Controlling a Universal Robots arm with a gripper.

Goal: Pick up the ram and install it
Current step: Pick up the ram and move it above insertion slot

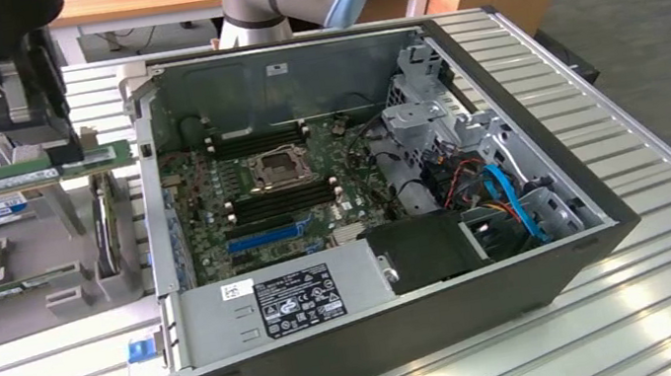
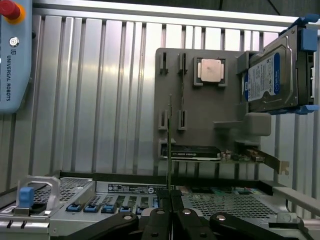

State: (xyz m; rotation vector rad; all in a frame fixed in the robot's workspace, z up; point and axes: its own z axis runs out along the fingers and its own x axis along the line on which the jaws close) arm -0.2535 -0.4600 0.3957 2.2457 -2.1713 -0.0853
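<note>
The ram [image 1: 28, 178], a long green stick with a white sticker, hangs level in the air above the grey parts holder [image 1: 71, 287] at the exterior view's left. My gripper [image 1: 72, 155] is shut on it near its middle. In the wrist view the ram [image 2: 171, 145] appears edge-on as a thin line rising from between my shut black fingers [image 2: 159, 216], where the gripper [image 2: 171, 197] pinches it. The open computer case [image 1: 562, 274] lies to the exterior view's right of the ram, with its motherboard [image 1: 198, 203] and dark memory slots [image 1: 286, 196] facing up.
The holder carries a silver processor chip [image 2: 210, 69], a blue-labelled hard drive [image 2: 270, 75] and an expansion card with a metal bracket [image 2: 200, 153]. Inside the case sit a power supply [image 1: 285, 300], cables [image 1: 518, 206] and a drive cage [image 1: 433, 124]. A teach pendant [image 2: 12, 55] lies on the slatted table.
</note>
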